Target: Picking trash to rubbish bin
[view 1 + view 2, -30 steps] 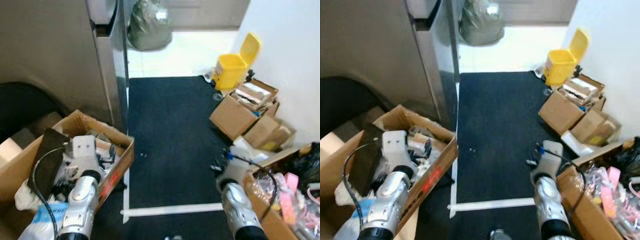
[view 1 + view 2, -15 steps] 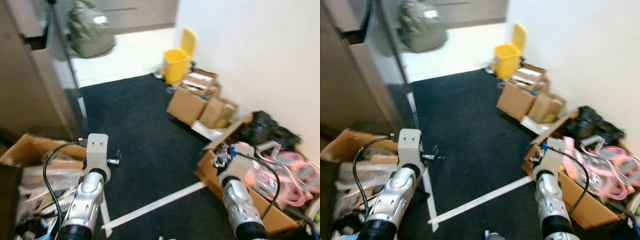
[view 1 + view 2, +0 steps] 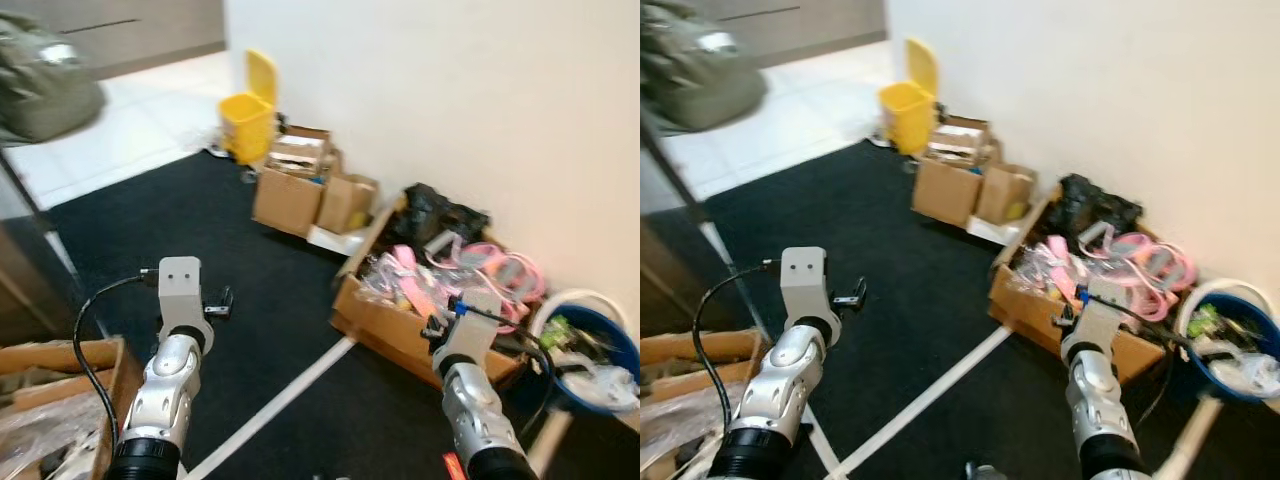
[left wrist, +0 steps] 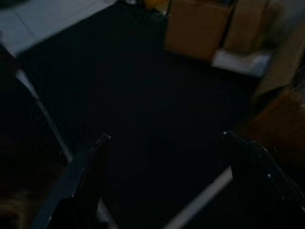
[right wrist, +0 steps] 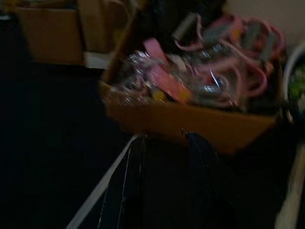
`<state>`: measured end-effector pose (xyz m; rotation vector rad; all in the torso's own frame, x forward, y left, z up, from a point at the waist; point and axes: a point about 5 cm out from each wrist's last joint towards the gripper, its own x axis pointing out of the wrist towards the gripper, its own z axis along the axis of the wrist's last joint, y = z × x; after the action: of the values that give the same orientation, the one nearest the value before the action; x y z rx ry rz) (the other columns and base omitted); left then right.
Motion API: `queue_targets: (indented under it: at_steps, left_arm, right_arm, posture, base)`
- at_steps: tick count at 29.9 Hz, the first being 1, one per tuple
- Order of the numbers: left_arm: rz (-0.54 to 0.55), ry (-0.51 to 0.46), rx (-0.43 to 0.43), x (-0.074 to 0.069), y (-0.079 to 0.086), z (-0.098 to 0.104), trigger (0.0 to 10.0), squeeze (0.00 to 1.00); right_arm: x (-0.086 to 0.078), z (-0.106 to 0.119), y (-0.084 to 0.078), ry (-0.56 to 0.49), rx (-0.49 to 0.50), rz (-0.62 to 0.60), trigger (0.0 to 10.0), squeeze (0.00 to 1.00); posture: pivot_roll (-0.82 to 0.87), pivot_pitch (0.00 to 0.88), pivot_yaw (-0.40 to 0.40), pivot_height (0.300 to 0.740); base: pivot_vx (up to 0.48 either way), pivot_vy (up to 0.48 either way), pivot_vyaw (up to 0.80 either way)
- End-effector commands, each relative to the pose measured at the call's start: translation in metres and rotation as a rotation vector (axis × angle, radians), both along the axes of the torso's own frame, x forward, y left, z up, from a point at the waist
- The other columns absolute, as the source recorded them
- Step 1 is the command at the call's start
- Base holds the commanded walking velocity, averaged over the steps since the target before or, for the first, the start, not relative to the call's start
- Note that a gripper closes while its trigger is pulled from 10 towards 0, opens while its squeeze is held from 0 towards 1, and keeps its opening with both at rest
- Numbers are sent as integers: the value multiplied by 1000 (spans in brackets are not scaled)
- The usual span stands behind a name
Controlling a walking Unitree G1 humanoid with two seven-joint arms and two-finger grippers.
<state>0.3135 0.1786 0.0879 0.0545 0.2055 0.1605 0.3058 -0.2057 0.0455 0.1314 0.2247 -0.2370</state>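
Observation:
A yellow bin (image 3: 250, 115) with its lid up stands far off by the white wall. A blue bucket (image 3: 592, 350) with a white rim holds scraps at the right. An open cardboard box (image 3: 385, 322) full of pink straps and clear wrappers sits on the black carpet. My left gripper (image 4: 167, 137) hangs open over bare carpet, and it is seen from above as the left gripper (image 3: 216, 302). My right gripper (image 5: 167, 137) points at that box with its fingers close together and nothing seen between them; from the head it appears as the right gripper (image 3: 440, 328).
Several smaller cardboard boxes (image 3: 300, 195) line the wall beyond the pink-strap box. A white tape line (image 3: 280, 400) crosses the carpet. Another cardboard box (image 3: 60, 370) lies at my lower left. A grey-green sack (image 3: 40, 75) rests on the pale tile floor far left.
The whole view has swung to the right: the metal cabinet and left box slid out, the wall, pink-strap box and blue bucket came in. Both arms have moved a little.

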Motion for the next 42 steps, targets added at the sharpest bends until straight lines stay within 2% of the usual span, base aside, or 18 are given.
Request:
queue_targets:
  at_steps: [1,6,10,12,17,23,31,35,42]
  left_arm:
    - [-4,40,32,0,-1,-6,10000,0]
    - [-49,-23,50,-1,-2,-3,10000,0]
    - [-97,-59,-34,-5,0,-1,10000,0]
    - [-111,-29,-2,-6,1,-3,10000,0]
    - [-77,-46,-58,-10,1,-5,10000,0]
    - [-94,-30,-38,-12,1,-9,10000,0]
    - [-107,29,-63,-20,2,-19,10000,0]
    - [-99,14,-26,-20,4,-19,10000,0]
    - [-76,13,-61,-19,5,-19,10000,0]
  right_arm:
    - [-4,-7,-2,38,6,-9,10000,0]
    - [-4,-7,-1,44,15,5,10000,0]
    - [-5,-8,0,44,18,3,10000,0]
    - [-6,-9,1,46,18,5,10000,0]
    - [-8,-12,1,64,-2,12,10000,0]
    - [-7,-11,4,60,8,20,10000,0]
    - [-8,-12,3,61,14,29,10000,0]
    - [-8,-12,4,56,4,41,10000,0]
    - [-8,-12,4,56,-4,42,10000,0]
  posture:
    - [41,152,-8,740]
    - [39,147,4,740]
    - [37,147,8,740]
    - [37,147,8,740]
    - [38,143,6,740]
    - [38,138,3,740]
    - [37,121,2,740]
    - [35,118,-2,740]
    - [31,112,-6,740]
  base:
    - [0,0,-800]
    - [0,0,-800]
    - [0,0,-800]
    - [0,0,-800]
    - [0,0,-800]
    - [0,0,-800]
    - [0,0,-800]
    - [0,0,-800]
    - [0,0,-800]
